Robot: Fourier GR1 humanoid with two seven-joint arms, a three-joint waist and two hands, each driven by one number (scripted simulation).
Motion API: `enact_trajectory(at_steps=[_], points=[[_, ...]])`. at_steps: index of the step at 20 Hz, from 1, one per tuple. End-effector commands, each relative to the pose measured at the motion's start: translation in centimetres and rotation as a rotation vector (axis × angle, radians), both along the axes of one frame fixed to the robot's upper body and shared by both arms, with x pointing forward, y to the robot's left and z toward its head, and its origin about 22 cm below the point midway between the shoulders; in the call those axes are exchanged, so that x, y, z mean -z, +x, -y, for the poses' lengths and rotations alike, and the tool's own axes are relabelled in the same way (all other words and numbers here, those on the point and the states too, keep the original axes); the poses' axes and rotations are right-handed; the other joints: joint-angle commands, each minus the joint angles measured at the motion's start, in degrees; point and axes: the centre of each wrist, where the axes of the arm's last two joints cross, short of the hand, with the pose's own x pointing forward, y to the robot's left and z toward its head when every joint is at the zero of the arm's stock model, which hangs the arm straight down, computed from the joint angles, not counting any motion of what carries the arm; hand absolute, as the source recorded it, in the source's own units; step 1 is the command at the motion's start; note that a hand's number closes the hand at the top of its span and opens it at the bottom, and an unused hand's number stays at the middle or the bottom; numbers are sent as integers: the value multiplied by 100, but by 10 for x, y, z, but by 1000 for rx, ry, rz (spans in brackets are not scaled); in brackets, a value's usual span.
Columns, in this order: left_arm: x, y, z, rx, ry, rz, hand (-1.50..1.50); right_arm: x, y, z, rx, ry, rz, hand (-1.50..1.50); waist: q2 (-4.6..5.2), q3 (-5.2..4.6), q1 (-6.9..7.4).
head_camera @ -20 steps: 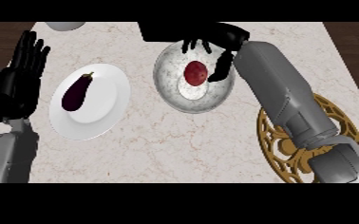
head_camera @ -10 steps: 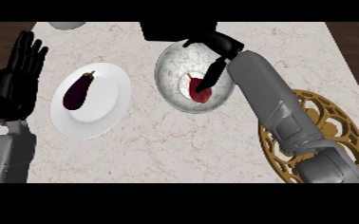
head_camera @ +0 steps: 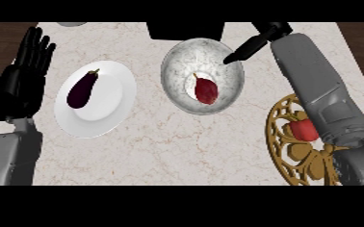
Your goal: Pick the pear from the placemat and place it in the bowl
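Note:
The dark red pear [head_camera: 206, 90] lies inside the grey marbled bowl [head_camera: 177, 62] at the counter's middle, stem pointing up-left. My right hand [head_camera: 250, 48] is open beyond the bowl's upper-right rim, its fingers stretched toward the rim and apart from the pear. The gold openwork placemat [head_camera: 284, 146] lies at the lower right, partly hidden by my right forearm. At the left edge my left hand [head_camera: 27, 74] rests open with fingers up.
A white plate [head_camera: 113, 110] holding a purple eggplant [head_camera: 83, 90] sits left of the bowl. On the placemat, a red vegetable [head_camera: 304, 130] shows beside my forearm. A black object [head_camera: 185, 30] stands behind the bowl, and a grey item [head_camera: 71, 24] at the top left.
My right hand has let go of the pear and drawn back up and right, off the bowl. The pear now lies uncovered in the bowl. The left hand has not moved.

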Motion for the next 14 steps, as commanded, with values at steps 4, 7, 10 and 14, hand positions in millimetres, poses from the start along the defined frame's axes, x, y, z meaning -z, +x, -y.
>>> enact_trajectory(at_steps=[4,7,10,14], points=[[-8,0,8,34,3,35,0,-24,-5,94,107,105,-37,-150,107,12,223],[-17,8,13,30,8,35,0,-20,-11,114,116,136,-48,-150,118,16,166],[-17,7,3,32,13,33,0,-22,-18,138,132,148,-32,-150,184,24,298],[-12,8,19,60,7,56,0,-32,-24,161,137,176,-19,-150,252,37,377]])
